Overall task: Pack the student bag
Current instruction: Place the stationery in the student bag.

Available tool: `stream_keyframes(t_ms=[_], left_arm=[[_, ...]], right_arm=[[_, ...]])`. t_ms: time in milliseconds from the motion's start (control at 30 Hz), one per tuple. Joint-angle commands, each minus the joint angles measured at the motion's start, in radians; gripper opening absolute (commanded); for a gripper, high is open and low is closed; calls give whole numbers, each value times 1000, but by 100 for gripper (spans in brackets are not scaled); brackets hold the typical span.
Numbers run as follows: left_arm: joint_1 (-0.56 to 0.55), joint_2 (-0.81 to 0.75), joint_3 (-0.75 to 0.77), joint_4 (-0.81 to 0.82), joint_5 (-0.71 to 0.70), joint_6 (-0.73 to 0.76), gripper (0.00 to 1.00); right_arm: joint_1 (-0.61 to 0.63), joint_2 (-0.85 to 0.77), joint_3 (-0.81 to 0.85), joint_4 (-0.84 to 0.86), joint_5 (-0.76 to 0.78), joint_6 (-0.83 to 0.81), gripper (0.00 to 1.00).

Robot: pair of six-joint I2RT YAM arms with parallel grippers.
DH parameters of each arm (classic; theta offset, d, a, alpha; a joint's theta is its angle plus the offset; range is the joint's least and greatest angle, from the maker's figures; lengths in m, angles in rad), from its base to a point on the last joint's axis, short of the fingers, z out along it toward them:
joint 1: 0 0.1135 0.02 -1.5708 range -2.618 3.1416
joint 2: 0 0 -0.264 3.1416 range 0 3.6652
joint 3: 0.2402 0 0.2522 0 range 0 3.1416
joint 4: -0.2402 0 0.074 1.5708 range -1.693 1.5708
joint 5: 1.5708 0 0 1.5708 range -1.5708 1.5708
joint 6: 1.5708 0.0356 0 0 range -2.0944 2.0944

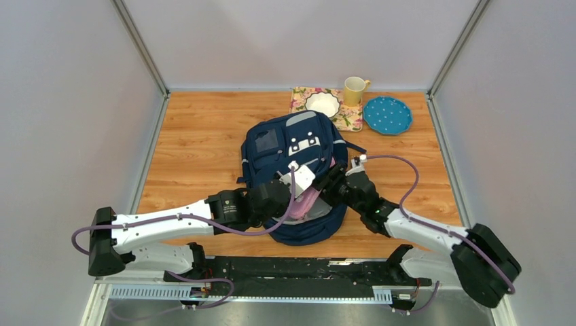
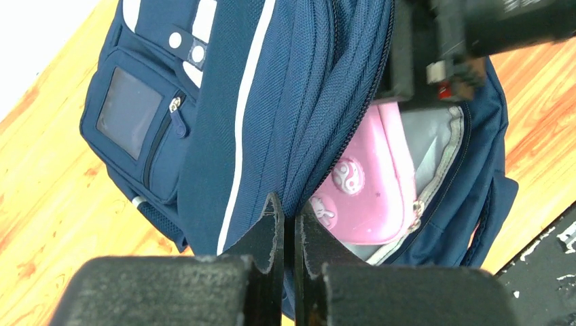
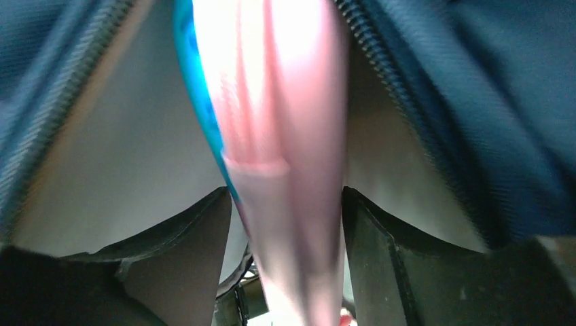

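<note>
The navy student bag (image 1: 285, 146) lies on the wooden table, its main compartment unzipped at the near end. My left gripper (image 1: 293, 195) is shut on the bag's zipper-edge fabric (image 2: 319, 136) and holds the opening apart; its jaws (image 2: 289, 217) stand nearly together. My right gripper (image 1: 333, 183) is at the opening, closing on a pink pencil case (image 3: 285, 136) that sits partly inside against the grey lining (image 3: 122, 156). The pink case also shows in the left wrist view (image 2: 367, 190) and in the top view (image 1: 309, 201).
A yellow mug (image 1: 354, 89), a white bowl (image 1: 322, 103) on a floral mat (image 1: 348, 121) and a blue dotted plate (image 1: 387, 115) stand at the back right. Grey walls enclose the table on three sides.
</note>
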Motion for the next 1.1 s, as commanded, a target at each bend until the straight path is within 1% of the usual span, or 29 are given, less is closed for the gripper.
stream_keyframes(t_ms=[0,67,167,200,233,300,367,400,467,500,567,600,633,667,733,800,833,867,933,967,1033,1067], left_arm=[[-6,-70,9,93,-29,-30,0],[-3,-69,9,102,-23,-26,0],[0,-58,16,110,-9,-24,0],[0,-54,24,110,-3,-24,0],[0,-52,24,110,0,-24,0],[0,-49,30,110,6,-23,0],[0,-47,32,105,6,-24,0],[0,-50,33,102,8,-27,0],[0,-57,27,113,19,-32,0],[0,-58,23,125,22,-33,0],[0,-55,24,131,28,-43,0],[0,-50,30,133,31,-47,0],[0,-49,35,131,40,-55,0],[0,-43,39,128,48,-63,0],[0,-38,49,127,55,-69,0],[0,-34,50,127,54,-70,0],[0,-32,52,124,45,-72,0],[1,-34,50,113,39,-73,0],[5,-41,29,116,28,-80,0],[8,-53,21,120,29,-84,0],[14,-66,-9,133,32,-92,0],[17,-75,-19,140,34,-92,0]], right_arm=[[-2,-162,-18,-142,79,-68,62],[-4,-190,-24,-136,64,-56,60],[-2,-172,-26,-101,32,-37,45],[-1,-162,-24,-75,27,-31,33],[-1,-150,-14,-73,24,-28,26],[-1,-101,17,-102,13,-40,19],[-1,-58,37,-98,7,-31,16],[1,-44,37,-79,13,2,9],[5,-24,14,2,57,19,1],[8,15,3,114,68,41,0],[10,72,-18,267,108,119,0],[10,129,-9,349,122,153,0],[11,166,5,388,137,176,0],[14,193,52,411,157,174,3],[18,270,100,392,159,171,7],[16,299,106,402,159,167,18],[17,293,91,402,156,161,25],[18,269,69,375,151,130,39],[16,206,34,248,129,92,51],[16,110,28,108,98,22,56],[28,-1,5,-37,96,-42,63],[28,-107,0,-187,99,-88,65]])
